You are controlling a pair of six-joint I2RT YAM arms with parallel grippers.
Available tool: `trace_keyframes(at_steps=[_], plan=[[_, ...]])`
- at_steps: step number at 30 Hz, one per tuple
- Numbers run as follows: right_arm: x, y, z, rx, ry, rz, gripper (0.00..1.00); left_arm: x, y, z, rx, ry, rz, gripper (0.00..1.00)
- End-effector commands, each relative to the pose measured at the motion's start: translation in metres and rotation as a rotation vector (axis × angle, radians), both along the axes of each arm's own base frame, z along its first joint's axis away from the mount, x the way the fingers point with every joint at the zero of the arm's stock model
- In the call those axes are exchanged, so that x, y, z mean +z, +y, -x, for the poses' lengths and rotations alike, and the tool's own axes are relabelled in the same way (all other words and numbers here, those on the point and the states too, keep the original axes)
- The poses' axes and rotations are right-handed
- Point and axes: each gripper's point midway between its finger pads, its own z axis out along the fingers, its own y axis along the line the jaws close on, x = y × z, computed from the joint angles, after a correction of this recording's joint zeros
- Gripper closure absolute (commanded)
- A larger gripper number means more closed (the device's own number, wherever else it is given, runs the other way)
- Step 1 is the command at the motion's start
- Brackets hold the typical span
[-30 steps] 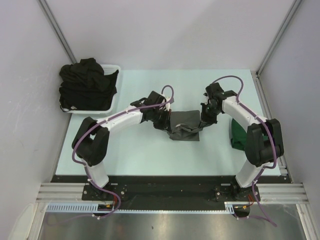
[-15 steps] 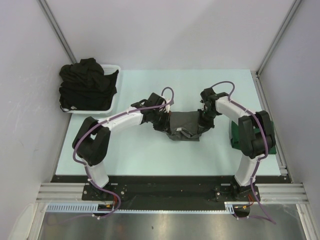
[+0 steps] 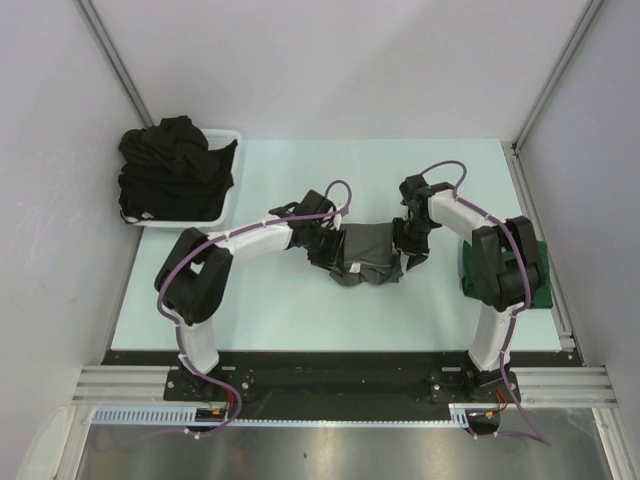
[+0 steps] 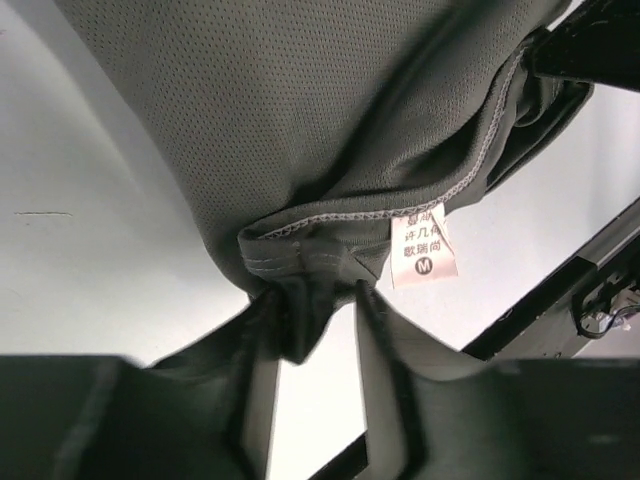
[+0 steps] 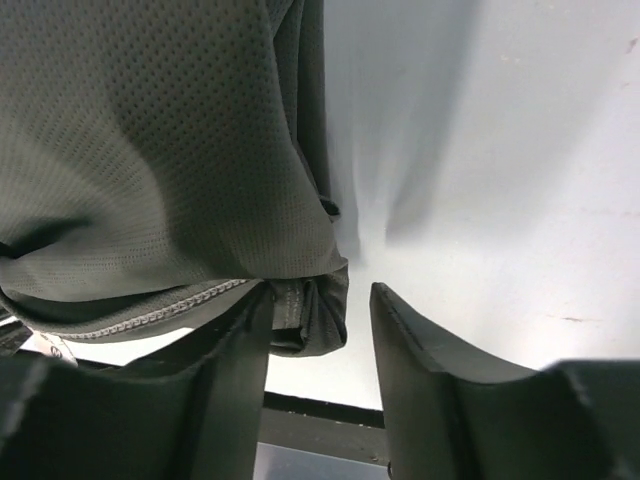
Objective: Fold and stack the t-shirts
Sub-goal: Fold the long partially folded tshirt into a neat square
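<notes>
A charcoal grey t-shirt (image 3: pixel 365 252) lies folded into a small bundle mid-table between both arms. My left gripper (image 3: pixel 330 250) is at its left end. In the left wrist view that gripper (image 4: pixel 315 300) is open, with a corner of the grey t-shirt (image 4: pixel 300 120) hanging loose between its fingers and a white neck label (image 4: pixel 423 245) beside it. My right gripper (image 3: pixel 408 250) is at the shirt's right end. There the right gripper (image 5: pixel 320 295) is open too; a folded edge of the grey t-shirt (image 5: pixel 150 150) rests against one finger, apart from the other.
A white basket (image 3: pixel 232 135) at the back left holds a heap of black t-shirts (image 3: pixel 175 175). A dark green t-shirt (image 3: pixel 540 275) lies at the table's right edge, partly hidden behind my right arm. The table's near edge runs just in front of the arm bases.
Both grippers have opened and loosed their hold on the grey t-shirt. The shirt's ends have stayed about as far apart as before. The right arm's elbow has swung, uncovering more green fabric.
</notes>
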Motion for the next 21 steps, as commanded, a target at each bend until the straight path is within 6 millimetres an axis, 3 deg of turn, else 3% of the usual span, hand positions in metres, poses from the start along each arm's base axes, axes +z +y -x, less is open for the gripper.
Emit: trace_keyframes(at_steps=[1,5,7,8,9,16,21], plan=[[0.016,-0.003,-0.013,-0.012,-0.051,0.017,0.48,0.017,-0.01,-0.016,0.006,-0.062,0.016,0.56],[0.038,-0.004,-0.027,-0.017,-0.118,0.021,0.46,0.028,-0.009,-0.02,0.011,-0.095,0.011,0.44],[0.048,-0.005,-0.031,-0.023,-0.136,0.022,0.46,0.034,-0.009,-0.022,0.011,-0.106,0.013,0.32],[0.056,-0.004,-0.036,-0.022,-0.158,0.016,0.46,0.038,-0.009,-0.023,0.011,-0.115,0.017,0.08],[0.06,-0.004,-0.039,-0.026,-0.169,0.014,0.46,0.042,-0.008,-0.023,0.012,-0.121,0.016,0.01],[0.062,0.007,-0.044,-0.016,-0.161,-0.034,0.46,0.06,-0.011,-0.035,0.015,-0.165,0.019,0.01],[0.079,0.008,-0.048,-0.023,-0.187,-0.061,0.46,0.063,-0.013,-0.041,0.015,-0.173,0.019,0.01]])
